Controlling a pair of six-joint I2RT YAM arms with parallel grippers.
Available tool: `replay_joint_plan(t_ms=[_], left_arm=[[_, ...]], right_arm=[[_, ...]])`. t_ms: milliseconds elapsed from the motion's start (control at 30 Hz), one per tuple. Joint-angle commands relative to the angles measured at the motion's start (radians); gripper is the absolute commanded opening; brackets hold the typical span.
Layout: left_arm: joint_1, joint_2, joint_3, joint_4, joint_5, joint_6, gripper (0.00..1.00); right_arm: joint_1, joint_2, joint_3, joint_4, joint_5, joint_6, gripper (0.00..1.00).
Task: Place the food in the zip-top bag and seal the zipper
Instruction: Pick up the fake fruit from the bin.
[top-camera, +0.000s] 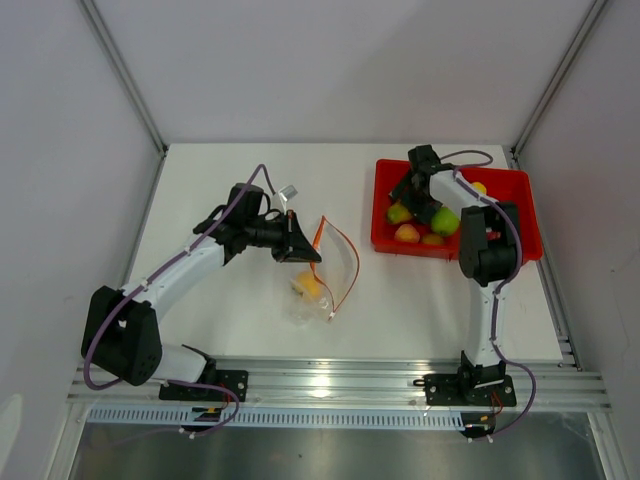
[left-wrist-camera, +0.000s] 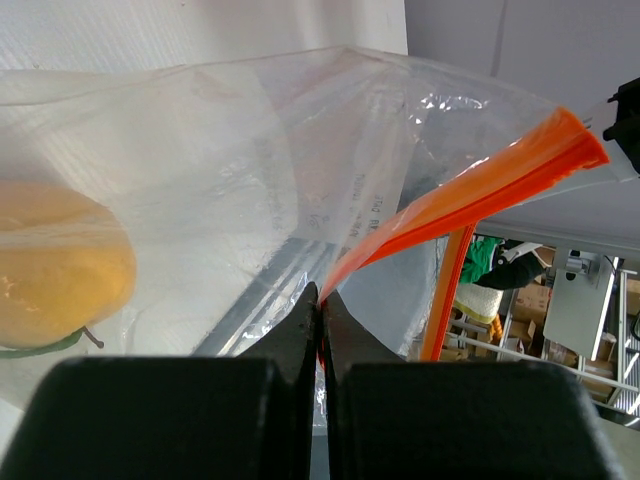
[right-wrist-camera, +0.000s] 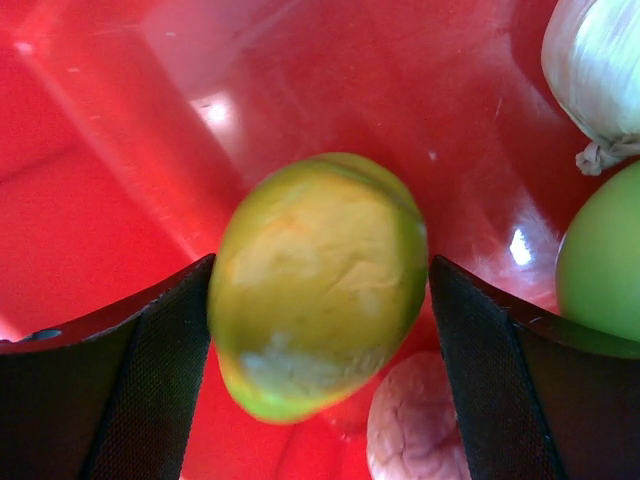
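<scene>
Pinching the zipper, left hand holds the zip-top bag open mid-bench — one yellow fruit inside; right hand closes on a yellow-green fruit in the far-right tray — remaining fruit and sealing still to do.

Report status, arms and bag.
Left gripper: jaws shut on zipper; bag open, orange fruit inside. Right gripper: jaws closing on yellow-green fruit in red tray. No obstruction.
</scene>
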Motion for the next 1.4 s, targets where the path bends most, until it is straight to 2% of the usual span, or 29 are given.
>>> replay_joint_plan(t_ms=[0,200,267,300,333,433,600,667,800,900,967,1033,1167,1367], left_arm=[[-0.009,-0.025,-0.002,0.004,-0.007,0.01,0.0],[-0.009,-0.041,-0.008,-0.007,-0.01,0.015,0.01],[-0.009,-0.047,-0.011,-0.008,-0.011,0.015,0.01],[-0.009,-0.053,-0.011,-0.011,-0.013,0.015,0.01],[-0.009,-0.055,-0.014,-0.01,-0.013,0.013,0.01],[-0.009,-0.07,-0.018,-0.008,-0.012,0.01,0.01],[-0.009,-0.09,-0.028,-0.004,-0.012,0.007,0.01],[-0.009,-0.094,-0.032,0.006,-0.005,-0.001,0.01],[-0.009,-0.098,-0.026,0.012,0.001,-0.005,0.01],[-0.009,-0.088,-0.02,0.019,0.01,-0.008,0.0],[-0.009,-0.085,-0.017,0.023,0.015,-0.01,0.0],[-0.009,-0.082,-0.014,0.023,0.018,-0.008,0.0],[-0.009,-0.075,-0.008,0.026,0.024,-0.014,0.01],[-0.013,-0.07,0.005,0.029,0.036,-0.024,0.01]], right_arm=[[0.005,0.027,0.039,0.016,0.022,0.027,0.85],[0.003,-0.017,-0.018,0.099,-0.041,-0.028,0.72],[0.002,-0.073,-0.062,0.142,-0.043,-0.047,0.61],[0.0,-0.094,-0.075,0.151,-0.041,-0.065,0.54],[-0.001,-0.131,-0.093,0.166,-0.043,-0.077,0.33],[-0.003,-0.212,-0.118,0.175,-0.055,-0.139,0.07],[0.015,-0.393,-0.19,0.203,-0.172,-0.289,0.04],[0.058,-0.473,-0.222,0.202,-0.219,-0.353,0.04],[0.181,-0.739,-0.335,0.186,-0.202,-0.444,0.02],[0.262,-0.913,-0.435,0.218,-0.264,-0.473,0.02],[0.307,-0.982,-0.476,0.255,-0.325,-0.49,0.02],[0.402,-1.054,-0.516,0.267,-0.328,-0.522,0.02],[0.607,-1.096,-0.556,0.283,-0.253,-0.585,0.04],[0.709,-1.052,-0.607,0.355,-0.226,-0.617,0.06]])
